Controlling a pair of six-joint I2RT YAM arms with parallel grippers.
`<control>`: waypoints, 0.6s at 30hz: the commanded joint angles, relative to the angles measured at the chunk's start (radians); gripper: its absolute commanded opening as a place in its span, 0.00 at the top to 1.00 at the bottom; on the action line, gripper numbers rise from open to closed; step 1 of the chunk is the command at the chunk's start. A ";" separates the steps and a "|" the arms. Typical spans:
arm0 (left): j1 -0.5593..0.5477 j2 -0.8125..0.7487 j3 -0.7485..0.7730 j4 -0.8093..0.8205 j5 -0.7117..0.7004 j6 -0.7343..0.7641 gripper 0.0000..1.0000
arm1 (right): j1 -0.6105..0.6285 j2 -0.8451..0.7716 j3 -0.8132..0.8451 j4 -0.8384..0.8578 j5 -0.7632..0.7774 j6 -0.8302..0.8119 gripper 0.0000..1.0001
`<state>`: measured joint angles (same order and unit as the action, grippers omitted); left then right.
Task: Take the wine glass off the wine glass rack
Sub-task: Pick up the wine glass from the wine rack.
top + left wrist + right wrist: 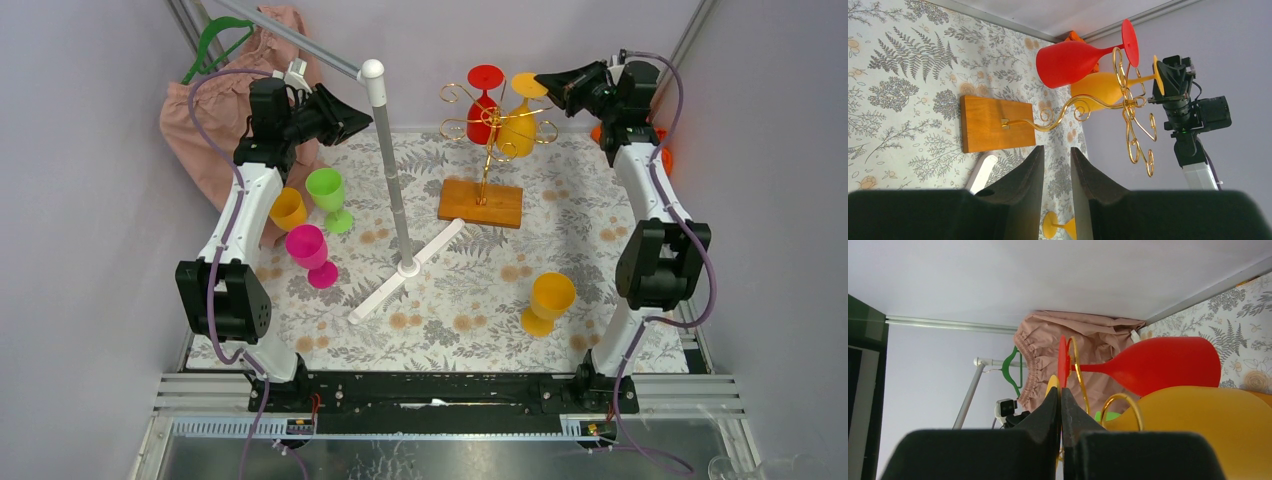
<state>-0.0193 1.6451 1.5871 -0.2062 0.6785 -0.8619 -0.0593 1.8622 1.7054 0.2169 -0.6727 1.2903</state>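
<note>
The gold wire wine glass rack [487, 130] stands on its orange-brown wooden base [481, 203] at the back of the table. A red wine glass [484, 95] and a yellow wine glass [518, 128] hang upside down from it. My right gripper [547, 83] is at the rack's top, shut on the yellow glass's foot [1051, 385], which shows as a thin edge between the fingers [1048, 407]. The red glass [1163, 365] hangs just beyond. My left gripper [355, 120] is raised left of the rack, mostly shut and empty; its view shows the rack [1128, 107] ahead.
A tall white-and-grey pole stand [390, 170] with a white cross foot [405, 270] stands mid-table. Green [327, 195], orange-yellow [288, 208] and pink [310, 250] glasses stand at the left. Another yellow glass [548, 300] stands at the front right. Pink cloth [200, 130] hangs at the back left.
</note>
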 commanded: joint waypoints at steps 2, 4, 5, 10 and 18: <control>-0.002 0.008 -0.006 0.019 0.017 0.001 0.68 | 0.016 0.063 0.109 -0.016 0.010 -0.023 1.00; -0.002 0.003 -0.006 0.015 0.015 0.005 0.68 | 0.016 0.092 0.142 -0.025 0.014 -0.023 1.00; -0.002 0.002 -0.006 0.013 0.014 0.007 0.68 | 0.016 0.112 0.170 -0.034 0.017 -0.027 1.00; -0.002 0.000 -0.003 -0.001 0.009 0.016 0.68 | 0.016 0.169 0.263 -0.069 0.029 -0.035 1.00; -0.002 -0.005 0.004 -0.017 0.002 0.022 0.68 | -0.038 0.186 0.288 -0.075 0.045 -0.045 1.00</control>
<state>-0.0193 1.6451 1.5871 -0.2127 0.6781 -0.8608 -0.0631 2.0525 1.9457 0.1215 -0.6373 1.2633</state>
